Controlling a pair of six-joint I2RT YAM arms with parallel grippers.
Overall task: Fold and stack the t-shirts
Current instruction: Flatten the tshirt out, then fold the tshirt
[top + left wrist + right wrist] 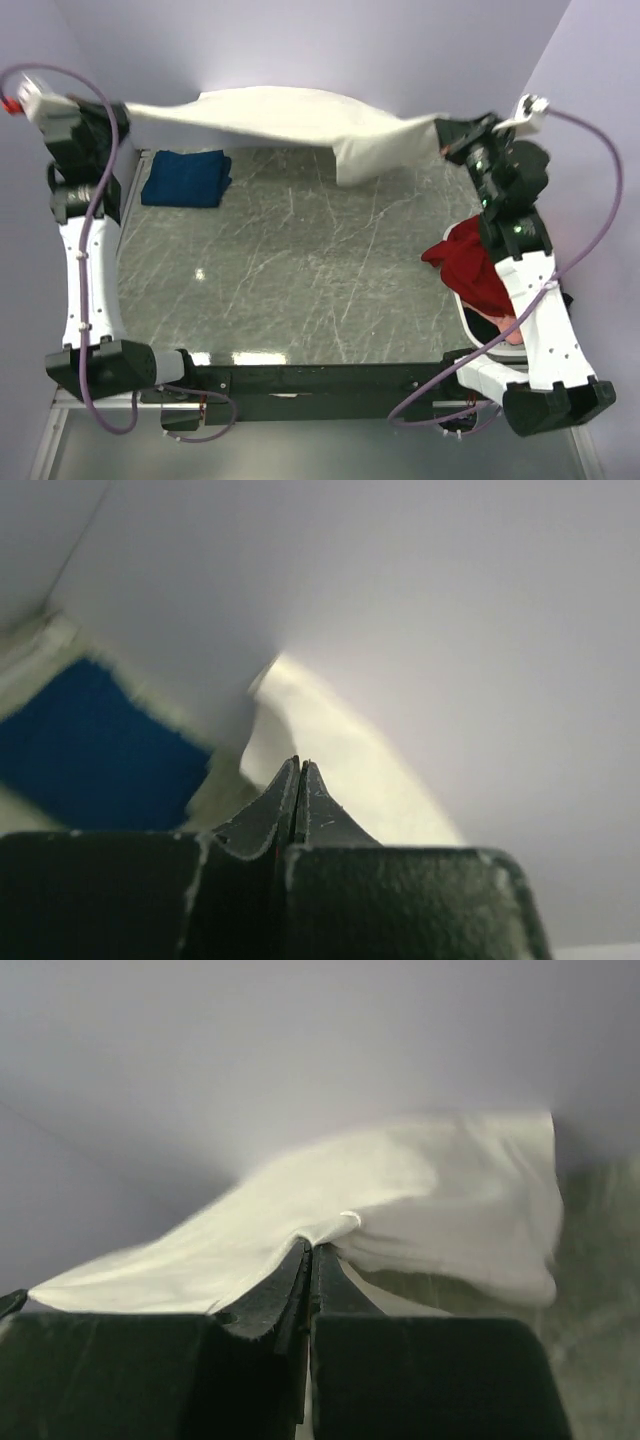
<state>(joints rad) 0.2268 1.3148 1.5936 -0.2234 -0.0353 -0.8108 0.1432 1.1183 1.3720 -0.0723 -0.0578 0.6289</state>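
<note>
Stretches the soft cream-white cloth t-shirt [290, 115] in the air over the far side, with left gripper [123, 111] and right gripper [444, 129] pinched tight on opposite ends. Looks early (only the folded dark blue cloth t-shirt [187, 177] lies far left). Leaves this one and the crumpled red cloth t-shirt [475, 262] at right to fold.

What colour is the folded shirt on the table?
The folded shirt is dark blue; the top view shows it best.
</note>
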